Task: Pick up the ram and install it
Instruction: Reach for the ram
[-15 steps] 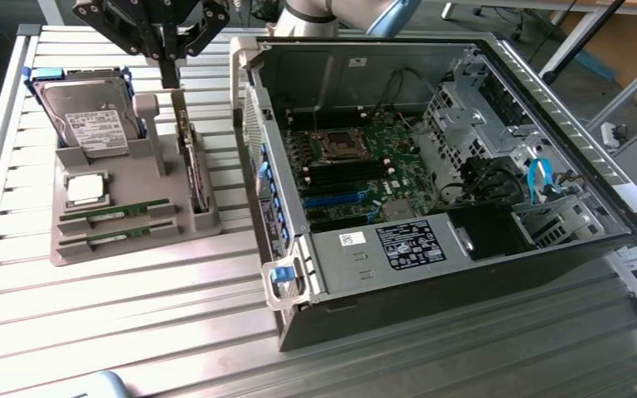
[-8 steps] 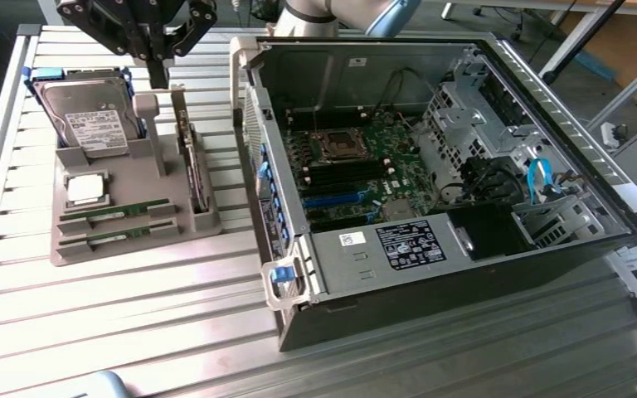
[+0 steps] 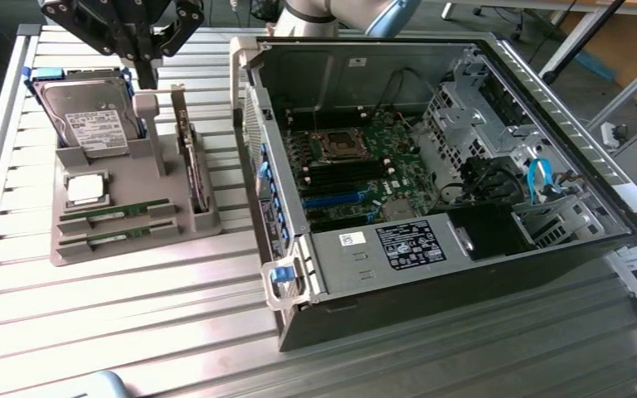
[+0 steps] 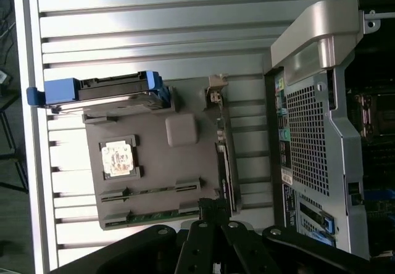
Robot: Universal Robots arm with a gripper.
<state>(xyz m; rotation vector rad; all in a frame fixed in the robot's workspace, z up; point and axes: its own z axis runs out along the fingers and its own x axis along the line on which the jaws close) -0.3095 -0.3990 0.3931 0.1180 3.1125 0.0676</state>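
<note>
Above the hard drive (image 3: pixel 95 124) end of the grey fixture (image 3: pixel 130 249), the gripper (image 3: pixel 142 73) hung with its fingers pressed together, holding nothing.
The ram (image 3: pixel 114 214) sat edge-up in a low slot at the fixture's opposite end, past the processor (image 3: pixel 84 189), with a second stick (image 3: pixel 114 237) just beside it. It lay well apart from the fingertips and lower, toward the exterior view's bottom, its long axis running across the fixture toward the open computer case (image 3: pixel 407 298).
</note>
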